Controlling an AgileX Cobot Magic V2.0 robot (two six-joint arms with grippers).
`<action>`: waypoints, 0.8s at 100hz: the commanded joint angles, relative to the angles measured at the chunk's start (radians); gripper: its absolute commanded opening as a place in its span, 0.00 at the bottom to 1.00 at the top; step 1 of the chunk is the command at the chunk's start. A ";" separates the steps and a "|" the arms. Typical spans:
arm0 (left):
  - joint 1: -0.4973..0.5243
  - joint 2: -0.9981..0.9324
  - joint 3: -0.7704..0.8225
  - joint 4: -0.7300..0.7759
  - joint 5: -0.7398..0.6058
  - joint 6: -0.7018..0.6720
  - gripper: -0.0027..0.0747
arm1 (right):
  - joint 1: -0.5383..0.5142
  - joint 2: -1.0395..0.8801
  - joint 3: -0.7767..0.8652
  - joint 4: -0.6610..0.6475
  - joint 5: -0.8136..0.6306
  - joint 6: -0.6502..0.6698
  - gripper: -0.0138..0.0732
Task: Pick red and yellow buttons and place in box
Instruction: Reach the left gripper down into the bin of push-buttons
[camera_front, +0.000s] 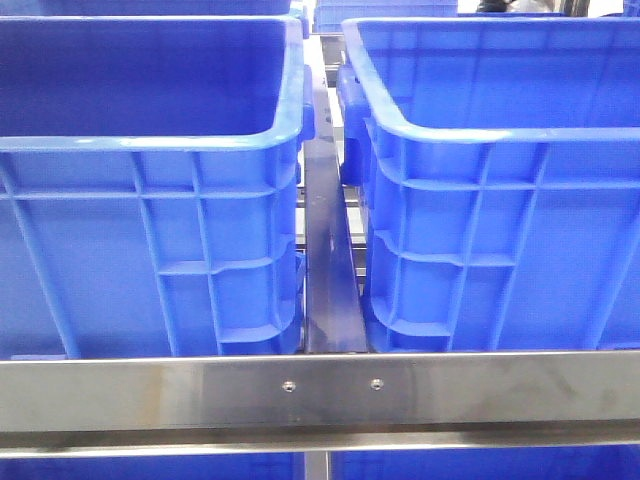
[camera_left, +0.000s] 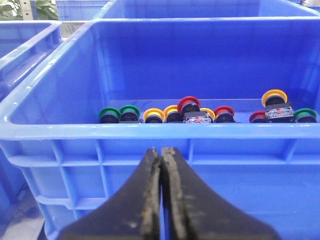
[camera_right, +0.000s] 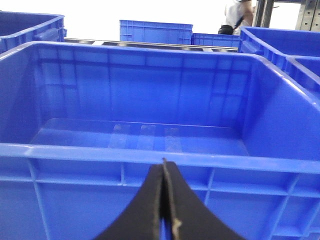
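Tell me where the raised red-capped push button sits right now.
In the left wrist view, the glossy red-capped push button stands on the floor of the bright-blue plastic crate, mid-row, between yellow-capped buttons, beyond the shut left gripper.

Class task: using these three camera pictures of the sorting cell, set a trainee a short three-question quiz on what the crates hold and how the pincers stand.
1. True or false: the crate in the right wrist view holds buttons.
2. Which cap colours lie in the crate facing the left pincer? A) red, yellow, green B) only red C) blue, white
3. Fill in: the right pincer is ____.

Key: 1 false; 2 A, e.g. red button, yellow button, green button; 3 shut.
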 joint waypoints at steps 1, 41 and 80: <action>-0.001 -0.030 0.053 -0.001 -0.078 -0.010 0.01 | 0.000 -0.023 -0.017 0.002 -0.074 0.000 0.08; -0.001 -0.030 0.053 0.027 -0.092 -0.010 0.01 | 0.000 -0.023 -0.017 0.002 -0.074 0.000 0.08; -0.001 -0.030 -0.082 0.018 0.002 -0.010 0.01 | 0.000 -0.023 -0.017 0.002 -0.074 0.000 0.08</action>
